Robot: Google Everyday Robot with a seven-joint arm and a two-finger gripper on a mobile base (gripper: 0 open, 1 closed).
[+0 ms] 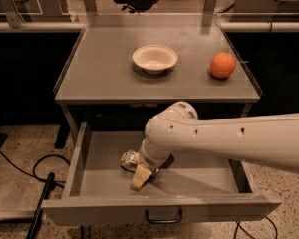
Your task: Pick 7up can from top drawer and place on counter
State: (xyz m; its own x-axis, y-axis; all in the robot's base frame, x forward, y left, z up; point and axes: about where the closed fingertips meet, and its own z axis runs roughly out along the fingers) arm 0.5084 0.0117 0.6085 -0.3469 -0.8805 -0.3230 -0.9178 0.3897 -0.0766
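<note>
I am looking down into the open drawer (75, 163), where the gripper (140, 176) is hanging low over its floor, near the front and a little left of the middle. The can (129, 159) is lying on the drawer floor just beside the gripper, on its far left side, close against the wrist of the arm (224, 138). I cannot tell whether they are touching. The arm is covering most of the gripper, so I cannot tell how wide it is standing open or whether it is holding anything.

Going by its crumpled, wrinkly sides, I am judging the can to be empty and very light. The thin metal is likely to buckle further under a hard squeeze, and it is likely to skid or roll across the smooth drawer floor if nudged.

I am planning to take it across the middle of its body, on two opposite sides, with a gentle grip. The dents there may be giving some purchase.

For the lift I am minding the underside of the counter (104, 73) just above. For the set-down I am keeping away from the bowl (154, 59) and the orange (223, 64).
</note>
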